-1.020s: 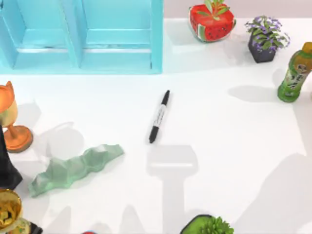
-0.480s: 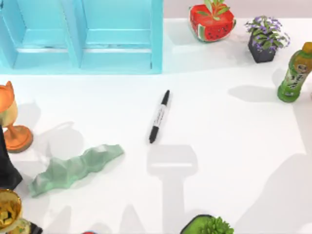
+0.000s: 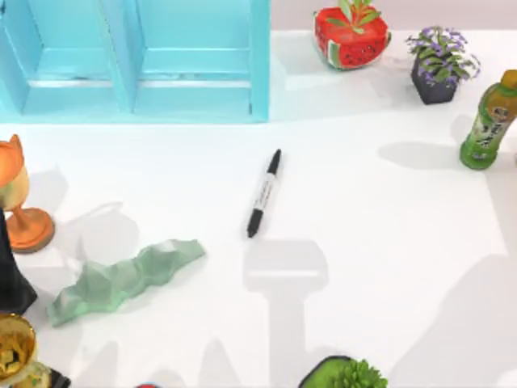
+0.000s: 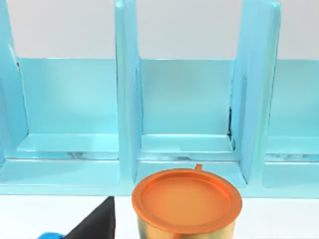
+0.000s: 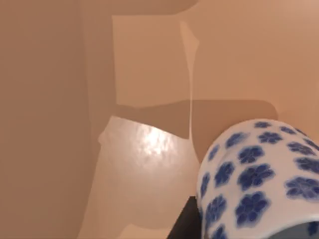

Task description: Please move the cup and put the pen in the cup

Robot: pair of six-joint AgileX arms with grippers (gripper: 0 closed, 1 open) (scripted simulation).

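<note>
In the middle of the white worktop [image 3: 388, 242] the pen [image 3: 264, 193] is laid flat. The cup [image 5: 259, 179] is seen close up by the right wrist — whether any gripper is clenched cannot be told.

White table [image 3: 388, 242], turquoise shelf [image 3: 194, 89]

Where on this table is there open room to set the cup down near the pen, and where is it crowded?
Bare table lies right of the pen, bounded by the green bottle and the plants behind. Another patch runs between the pen and the blue shelf. The left edge is crowded: orange goblet, green rock, gold goblet.
</note>
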